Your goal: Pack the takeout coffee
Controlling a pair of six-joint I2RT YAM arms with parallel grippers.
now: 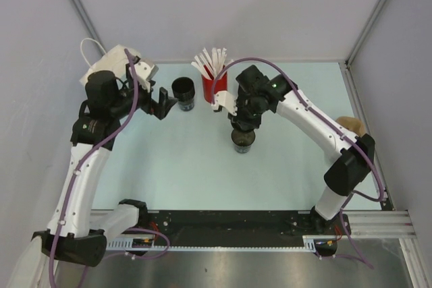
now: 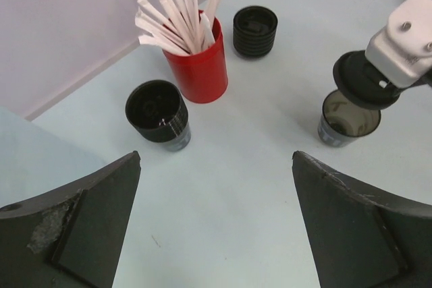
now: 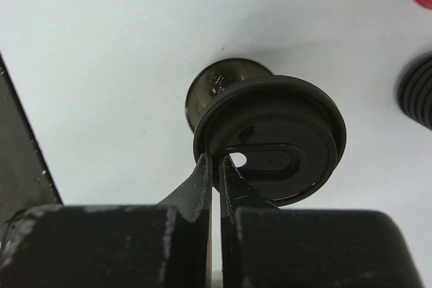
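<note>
**Lid over open coffee cup**

Open coffee cup is standing upright on the bench, near the red cup. Right tool is pinching the black lid by its edge, holding it over the cup's mouth; contact unclear. A stack of empty cups is sitting before the left tool, whose jaws are standing wide apart, gripping nothing.

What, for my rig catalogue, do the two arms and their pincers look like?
The left arm and right arm have white shells, black joints and a purple cable along each. A green light glows on the right arm. The left pincer and right pincer have black, scuffed fingers.
</note>
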